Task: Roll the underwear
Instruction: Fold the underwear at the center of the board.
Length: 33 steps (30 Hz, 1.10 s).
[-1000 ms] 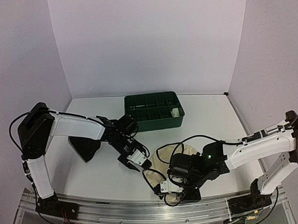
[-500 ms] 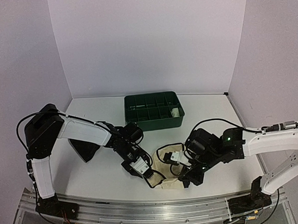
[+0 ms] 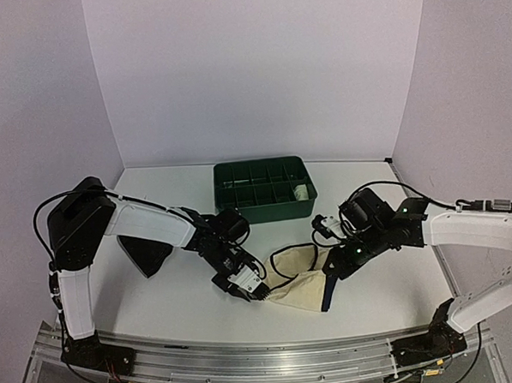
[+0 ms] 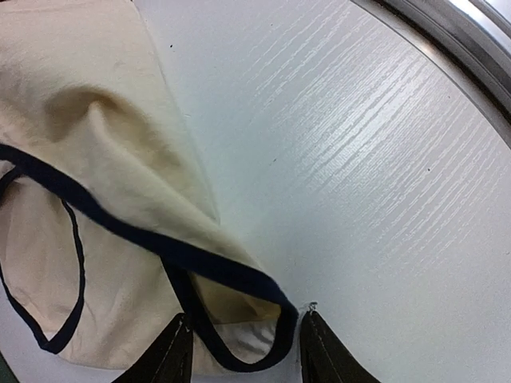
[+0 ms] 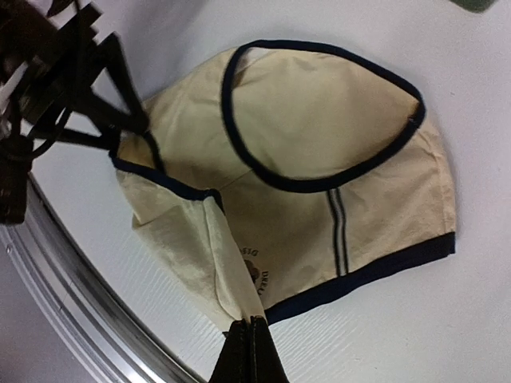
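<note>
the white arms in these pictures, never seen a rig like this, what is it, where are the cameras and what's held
These are two white robot arms bolted at the near edge of a white table, each ending in a two-finger gripper. The wide picture comes from a fixed camera above and behind them; the close-ups come from a camera on each wrist. On the table lie cream cloth underwear with dark edging, a black cloth garment to its left, and a dark green compartmented plastic tray behind. The right gripper is shut, pinching a fold of the cream cloth. The left gripper stands open with the dark hem between its fingers.
</note>
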Each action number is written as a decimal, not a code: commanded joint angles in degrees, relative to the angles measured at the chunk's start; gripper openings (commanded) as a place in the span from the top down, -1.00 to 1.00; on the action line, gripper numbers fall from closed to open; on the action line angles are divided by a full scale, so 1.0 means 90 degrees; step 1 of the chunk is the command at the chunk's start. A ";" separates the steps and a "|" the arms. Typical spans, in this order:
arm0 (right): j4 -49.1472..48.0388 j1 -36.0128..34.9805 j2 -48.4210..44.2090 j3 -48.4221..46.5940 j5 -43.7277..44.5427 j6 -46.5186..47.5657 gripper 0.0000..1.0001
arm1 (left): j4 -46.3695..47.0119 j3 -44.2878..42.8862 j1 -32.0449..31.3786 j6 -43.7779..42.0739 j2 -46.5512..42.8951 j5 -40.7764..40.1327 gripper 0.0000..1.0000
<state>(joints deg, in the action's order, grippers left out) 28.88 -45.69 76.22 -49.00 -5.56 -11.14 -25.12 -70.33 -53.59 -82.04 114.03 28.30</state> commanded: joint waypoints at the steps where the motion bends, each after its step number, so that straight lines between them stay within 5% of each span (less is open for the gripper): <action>1: -0.0032 0.0266 0.0276 -0.0393 0.0240 -0.0323 1.00 | -0.0610 -0.0408 0.0105 0.0461 0.0256 0.0009 0.05; 12: -0.0004 0.0276 0.0251 -0.0377 -0.1300 0.0899 1.00 | -0.2950 -0.2950 0.0709 0.1000 0.0551 0.2446 -0.40; 24: 0.0004 0.0262 -0.0087 -0.0215 -0.2277 0.1684 1.00 | -0.0269 -0.2444 -0.0014 0.3086 0.1034 0.3284 -0.48; 33: -0.0003 0.0263 -0.0188 -0.0220 -0.2224 0.1741 1.00 | 0.0315 -0.2400 -0.0119 0.3404 0.1186 0.2892 -0.07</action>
<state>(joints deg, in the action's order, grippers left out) 29.15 -43.27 76.43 -51.31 -24.12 3.27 -27.43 -92.40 -55.14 -54.16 125.01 55.34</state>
